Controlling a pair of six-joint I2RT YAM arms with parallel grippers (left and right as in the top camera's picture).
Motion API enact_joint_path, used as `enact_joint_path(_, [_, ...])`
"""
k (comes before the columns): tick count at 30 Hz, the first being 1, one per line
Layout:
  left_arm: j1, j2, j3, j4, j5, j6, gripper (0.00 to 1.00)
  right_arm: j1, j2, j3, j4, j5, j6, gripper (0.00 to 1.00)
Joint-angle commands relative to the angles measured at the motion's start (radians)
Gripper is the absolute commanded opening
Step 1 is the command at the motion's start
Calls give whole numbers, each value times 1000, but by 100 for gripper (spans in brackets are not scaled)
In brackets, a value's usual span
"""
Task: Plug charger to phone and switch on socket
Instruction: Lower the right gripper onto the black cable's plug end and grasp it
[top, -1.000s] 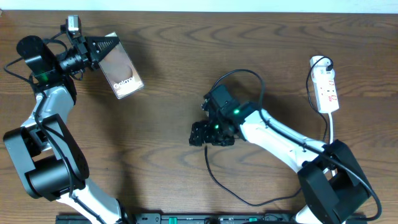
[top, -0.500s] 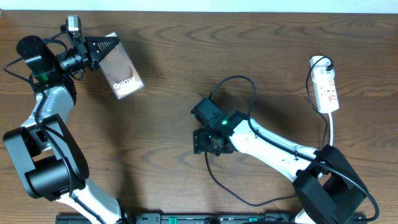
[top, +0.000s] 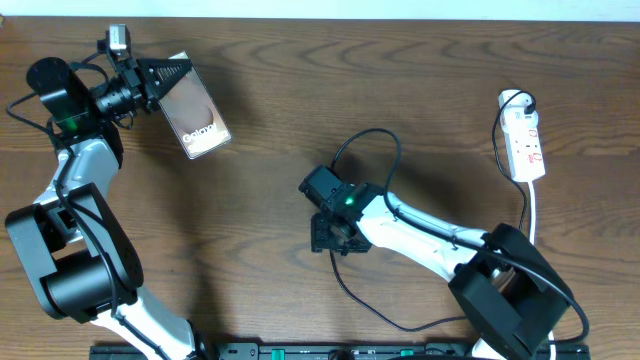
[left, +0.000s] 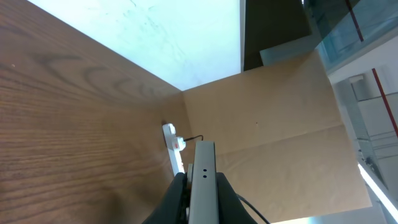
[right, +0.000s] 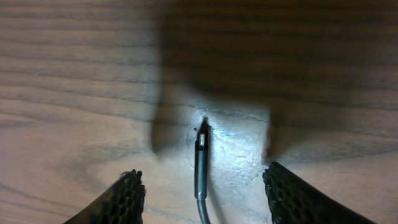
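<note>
Woodgrain table (top: 420, 60), white socket (top: 523, 145), cardboard backdrop (left: 273, 124)

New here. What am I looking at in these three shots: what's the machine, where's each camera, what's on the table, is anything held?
These are two robot arms at a wooden table. The wide shot looks straight down from a fixed camera. The other two come from a camera on each arm's wrist. The left gripper is shut on one end of the phone, and its wrist view shows the phone edge-on. The right gripper is open, low over the charger. The charger's plug end lies on the wood between the fingers, untouched. The socket, a white power strip, lies at the far right.
</note>
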Motion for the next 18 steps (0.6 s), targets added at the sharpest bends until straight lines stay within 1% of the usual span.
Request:
enact_joint_path(1, [-1,-11,8,7,23,6,7,20,8,8,2,7,23,59])
enact_joint_path(4, [-1,-11,8,7,23,6,7,39,18,8,5,0,27,59])
enact_joint_path(7, [-1,-11,8,7,23,11,7,39,19,8,5,0,27,56])
enact_joint_path(16, [-1,-11,8,7,19,14,7,39,20,8,-2,9,45,34])
enact_joint_path(18, [-1,-11,8,7,19,14,7,39,20,8,-2,11,46,33])
